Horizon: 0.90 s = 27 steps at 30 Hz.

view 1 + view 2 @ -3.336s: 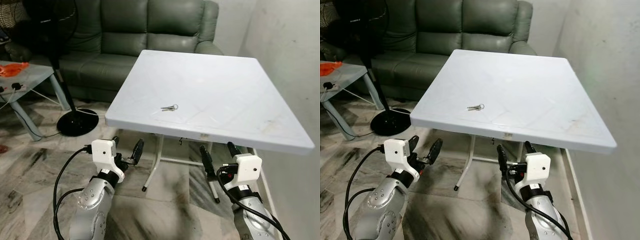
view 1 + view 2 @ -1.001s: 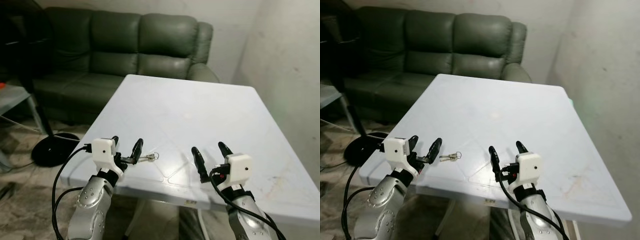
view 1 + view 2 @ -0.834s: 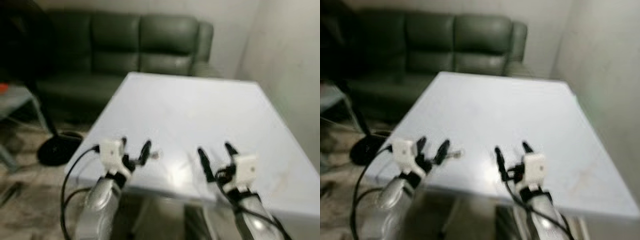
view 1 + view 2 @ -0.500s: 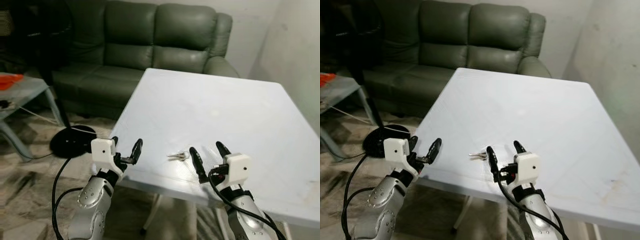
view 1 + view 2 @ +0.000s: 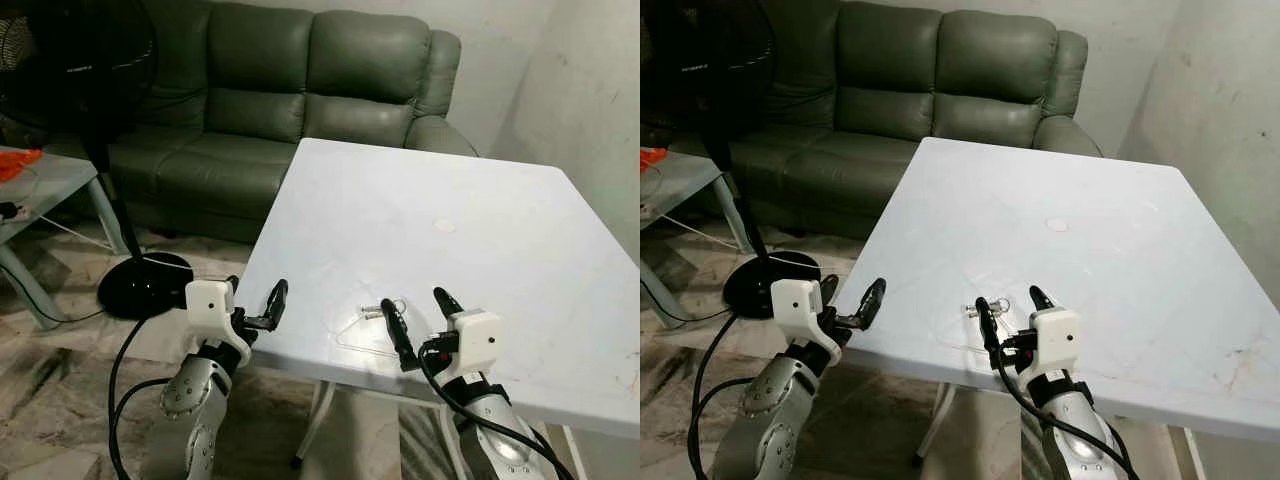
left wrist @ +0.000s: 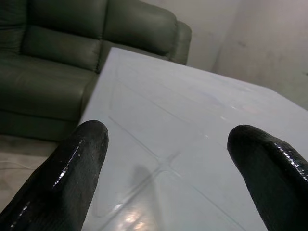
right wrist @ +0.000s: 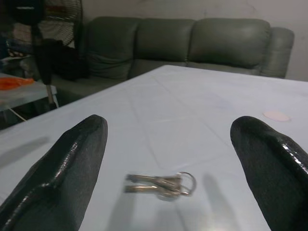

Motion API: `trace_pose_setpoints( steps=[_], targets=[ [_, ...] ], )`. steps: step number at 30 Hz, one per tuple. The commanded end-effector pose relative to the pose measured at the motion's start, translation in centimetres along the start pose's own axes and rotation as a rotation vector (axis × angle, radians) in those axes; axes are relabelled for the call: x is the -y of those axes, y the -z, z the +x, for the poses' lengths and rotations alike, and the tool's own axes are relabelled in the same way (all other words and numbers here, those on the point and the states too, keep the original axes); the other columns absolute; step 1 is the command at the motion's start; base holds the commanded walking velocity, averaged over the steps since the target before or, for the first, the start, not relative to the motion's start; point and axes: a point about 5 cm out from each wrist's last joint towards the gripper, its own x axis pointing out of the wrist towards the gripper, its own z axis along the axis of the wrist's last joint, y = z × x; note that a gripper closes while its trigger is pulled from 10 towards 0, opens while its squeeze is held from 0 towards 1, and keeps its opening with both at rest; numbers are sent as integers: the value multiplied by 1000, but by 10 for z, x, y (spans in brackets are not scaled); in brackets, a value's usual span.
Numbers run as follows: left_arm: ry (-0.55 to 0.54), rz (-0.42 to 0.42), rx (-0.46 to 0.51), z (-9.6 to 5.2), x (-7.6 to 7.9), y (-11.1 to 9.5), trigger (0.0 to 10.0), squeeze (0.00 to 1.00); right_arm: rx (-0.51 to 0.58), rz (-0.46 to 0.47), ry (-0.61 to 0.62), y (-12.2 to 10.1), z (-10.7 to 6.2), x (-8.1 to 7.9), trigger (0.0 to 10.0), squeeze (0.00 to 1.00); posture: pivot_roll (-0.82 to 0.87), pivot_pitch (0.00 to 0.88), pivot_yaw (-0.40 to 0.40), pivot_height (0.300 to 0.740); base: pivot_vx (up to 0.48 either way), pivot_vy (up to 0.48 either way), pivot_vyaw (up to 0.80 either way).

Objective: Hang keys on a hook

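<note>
Bare tabletop (image 5: 480, 230) around keys (image 7: 161, 183); approach unobstructed.

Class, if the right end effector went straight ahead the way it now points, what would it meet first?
Probably the sofa, standing beyond the white table ahead of the open right end effector, between the lines of its fingers; exact depth is unclear.

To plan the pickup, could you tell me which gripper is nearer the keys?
The right gripper: the keys lie just beyond its open fingers, while the left gripper hovers off the table's corner.
</note>
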Motion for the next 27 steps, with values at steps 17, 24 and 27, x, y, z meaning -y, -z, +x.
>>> trace_pose_setpoints(
  steps=[17,24,27],
  targets=[
    [143,20,-12,-4,20,2,10000,0,-58,-62,-54,0,7,9,10000,0,6,0,-41,740,0,0,0],
    [243,41,-60,-14,30,11,10000,0,-148,-92,-240,0,23,13,10000,0,4,0,-42,740,0,0,0],
    [250,22,-70,-17,31,12,10000,0,-158,-78,-276,-3,32,16,10000,0,11,0,-49,740,0,0,0]
  ],
)
